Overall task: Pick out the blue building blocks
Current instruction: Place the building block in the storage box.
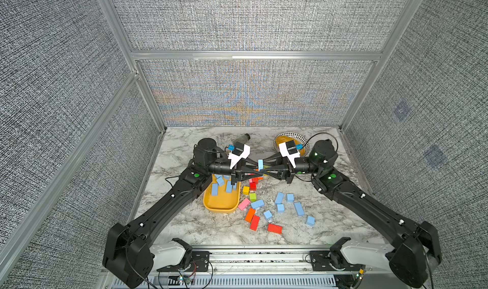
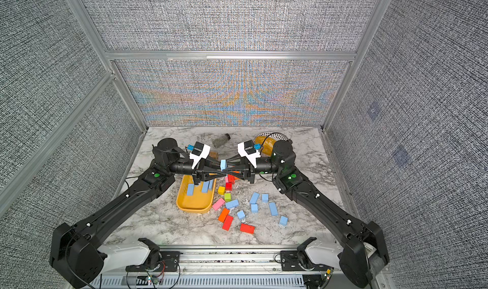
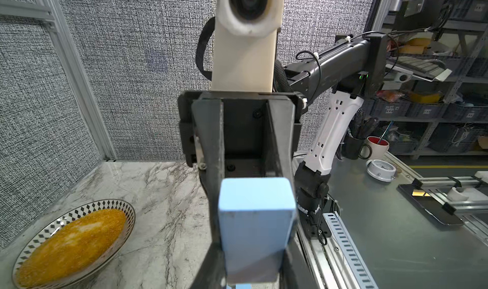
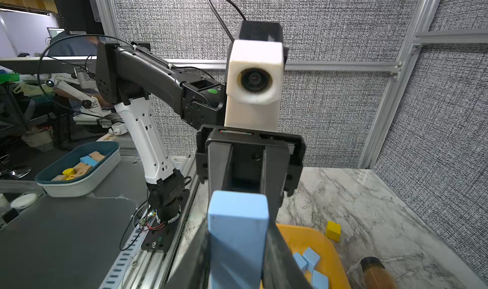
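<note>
Hanging in mid-air above the counter (image 1: 290, 234), one blue block (image 1: 260, 165) is shared: the left end effector (image 3: 253, 264) pinches it; the right end effector (image 4: 237, 261) flanks it — pressing or slack cannot be told. Best that the right releases fully before the left carries it to the yellow tray (image 1: 221, 208).

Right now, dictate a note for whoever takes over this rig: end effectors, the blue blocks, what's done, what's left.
Left end effector: shut on a blue brick, in the air between the arms.
Right end effector: jaws flank the same brick; grip unclear.
Done: several blue blocks lie in the yellow tray.
To do: this brick, plus seven loose blue blocks on the table among other colours.
</note>
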`<state>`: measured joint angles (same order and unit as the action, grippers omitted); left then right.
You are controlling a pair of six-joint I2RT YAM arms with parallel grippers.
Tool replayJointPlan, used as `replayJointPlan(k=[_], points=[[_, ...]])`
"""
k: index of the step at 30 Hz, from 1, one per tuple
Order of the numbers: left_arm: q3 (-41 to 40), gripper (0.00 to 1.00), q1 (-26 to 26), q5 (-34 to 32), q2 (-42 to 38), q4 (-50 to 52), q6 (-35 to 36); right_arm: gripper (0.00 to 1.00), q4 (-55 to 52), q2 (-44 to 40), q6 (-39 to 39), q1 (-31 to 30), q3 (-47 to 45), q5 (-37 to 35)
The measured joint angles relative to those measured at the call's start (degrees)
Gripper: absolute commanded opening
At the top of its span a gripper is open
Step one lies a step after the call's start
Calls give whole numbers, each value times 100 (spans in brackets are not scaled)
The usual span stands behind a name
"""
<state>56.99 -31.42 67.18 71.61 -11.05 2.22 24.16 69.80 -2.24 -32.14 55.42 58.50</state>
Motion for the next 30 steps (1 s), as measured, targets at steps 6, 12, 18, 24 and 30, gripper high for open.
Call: replayJointPlan(k=[6, 12, 18, 24, 30], points=[[177, 8, 4, -433, -66, 1023, 293, 98, -385, -415, -39, -7, -155, -979], [431, 3, 9, -2275, -66, 2496, -4, 98, -695, -885, -170, -11, -673, -2138], [280, 3, 17, -4295, 44, 3707, -730, 98, -863, -1001, -560, -227, -1191, -3163], [35, 3, 17, -5515, 538, 4697, -1209, 98, -911, -981, -831, -778, -1493, -3917], [-55, 11, 17, -6030, 1202, 5003, -1530, 98, -905, -1045, -986, -1274, -1757, -4376]])
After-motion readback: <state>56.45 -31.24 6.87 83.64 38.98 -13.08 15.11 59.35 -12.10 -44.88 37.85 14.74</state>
